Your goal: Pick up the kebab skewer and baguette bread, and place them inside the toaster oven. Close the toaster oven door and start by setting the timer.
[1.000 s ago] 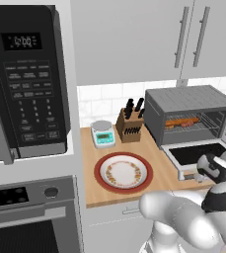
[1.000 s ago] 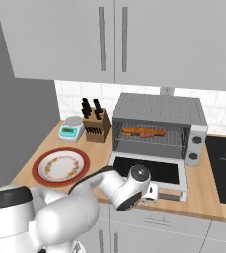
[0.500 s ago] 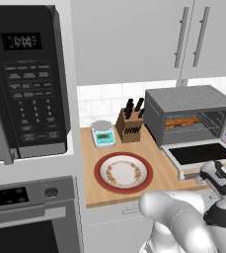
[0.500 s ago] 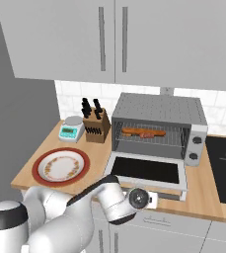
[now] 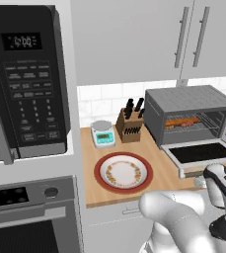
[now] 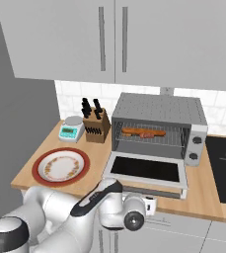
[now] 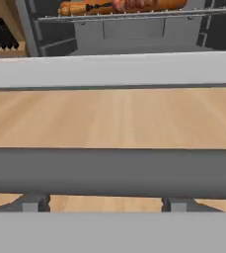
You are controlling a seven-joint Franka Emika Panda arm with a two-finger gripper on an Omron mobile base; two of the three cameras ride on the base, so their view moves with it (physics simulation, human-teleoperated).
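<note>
Microwave [image 5: 28, 84] display, top of control panel: pale digits, too blurred to read with certainty. Keypad buttons below: small pale markings, illegible. Kitchen scale [image 5: 103, 134] at counter's back edge: small screen, nothing readable. Toaster oven [image 6: 156, 127] dials, right side of front: no legible marks. No brand names legible anywhere.

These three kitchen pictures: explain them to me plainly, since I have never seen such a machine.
A white robot arm on a drivable base works at a wooden counter. Two pictures come from base cameras behind the arm, the third from its hand. The silver-grey toaster oven has its dark glass door folded down; the golden baguette and the meat skewer lie on its rack. A red-rimmed plate, scale and knife block stand nearby. The hand view looks at the door's silver bar handle. Nothing is held.
</note>
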